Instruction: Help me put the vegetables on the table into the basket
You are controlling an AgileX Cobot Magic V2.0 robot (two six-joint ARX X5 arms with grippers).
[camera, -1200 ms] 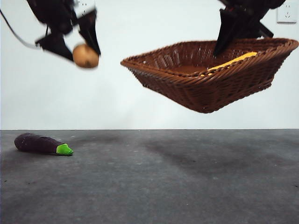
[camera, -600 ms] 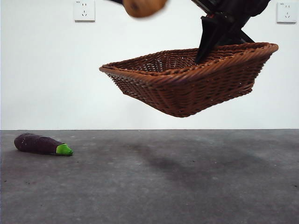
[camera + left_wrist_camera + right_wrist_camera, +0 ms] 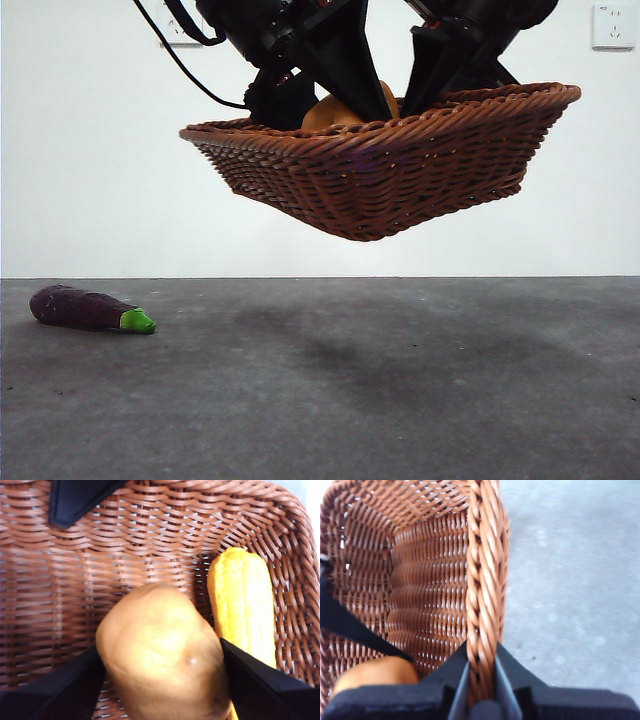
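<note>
The brown wicker basket [image 3: 380, 170] hangs tilted in the air, well above the table [image 3: 400, 400]. My right gripper [image 3: 481, 680] is shut on the basket's braided rim [image 3: 482, 580] and shows in the front view at the far rim [image 3: 440, 85]. My left gripper [image 3: 162, 680] is shut on the brown potato [image 3: 162, 655] and holds it inside the basket, over the woven floor [image 3: 125, 555]. The potato [image 3: 335, 112] just peeks above the rim. The yellow corn cob [image 3: 245, 605] lies in the basket beside it. The purple eggplant [image 3: 90, 308] lies on the table at the far left.
A white wall stands behind the table, with a socket [image 3: 612, 25] at the upper right. The basket's shadow [image 3: 400, 360] falls on the grey table below it. In the right wrist view, bare table [image 3: 570, 580] lies beside the basket.
My left gripper has carried the potato to the right and down into the basket. The basket has shifted left, held by the right gripper. The eggplant has not moved.
</note>
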